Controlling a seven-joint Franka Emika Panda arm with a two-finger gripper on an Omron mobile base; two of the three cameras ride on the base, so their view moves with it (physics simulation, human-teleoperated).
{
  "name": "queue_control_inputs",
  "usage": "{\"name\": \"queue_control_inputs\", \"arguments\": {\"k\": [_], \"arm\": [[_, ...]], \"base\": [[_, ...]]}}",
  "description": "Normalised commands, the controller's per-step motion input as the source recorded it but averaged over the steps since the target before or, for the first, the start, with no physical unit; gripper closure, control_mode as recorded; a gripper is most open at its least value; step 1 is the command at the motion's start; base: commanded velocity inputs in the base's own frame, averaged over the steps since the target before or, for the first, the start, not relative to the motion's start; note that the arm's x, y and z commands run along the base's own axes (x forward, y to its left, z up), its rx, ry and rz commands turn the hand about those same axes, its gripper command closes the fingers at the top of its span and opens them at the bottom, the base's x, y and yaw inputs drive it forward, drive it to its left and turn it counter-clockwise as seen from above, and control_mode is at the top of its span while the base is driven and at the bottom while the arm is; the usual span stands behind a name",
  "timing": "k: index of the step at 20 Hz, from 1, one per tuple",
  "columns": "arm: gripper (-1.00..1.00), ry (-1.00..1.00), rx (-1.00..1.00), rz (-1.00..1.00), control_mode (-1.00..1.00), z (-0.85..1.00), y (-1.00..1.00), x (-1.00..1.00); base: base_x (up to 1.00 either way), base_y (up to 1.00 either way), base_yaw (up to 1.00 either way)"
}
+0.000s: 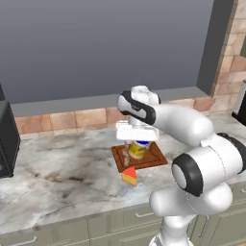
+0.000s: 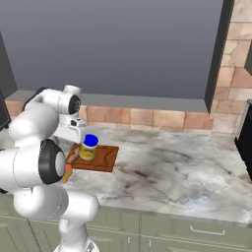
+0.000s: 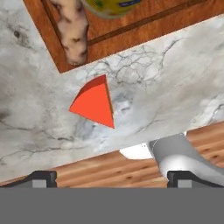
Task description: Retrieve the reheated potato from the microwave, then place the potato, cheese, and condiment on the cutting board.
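Cheese on counter just off board w/ potato.

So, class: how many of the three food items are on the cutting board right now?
2: the potato and the condiment sit on the cutting board. The cheese lies on the counter beside it.

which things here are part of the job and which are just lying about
Part of the job:
- potato, on the cutting board
- jar, on the board
- cheese, on the counter beside the board
- gripper, open

Just lying about:
- marble counter
- brick backsplash
- black appliance at the counter's edge
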Motion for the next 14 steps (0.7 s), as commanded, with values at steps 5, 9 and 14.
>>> {"name": "queue_control_inputs", "arguments": {"k": [5, 9, 14], "arm": [[-1.0, 0.02, -0.1, -0.11, -1.0, -0.48, 0.2, -0.18], [-1.0, -0.05, -0.19, -0.18, -1.0, -0.4, 0.14, 0.0], [-1.0, -0.12, -0.09, -0.1, -1.0, -0.38, 0.03, -0.02]], "base": [[0.0, 0.0, 0.0], [0.0, 0.0, 0.0], [0.0, 0.0, 0.0]]}}
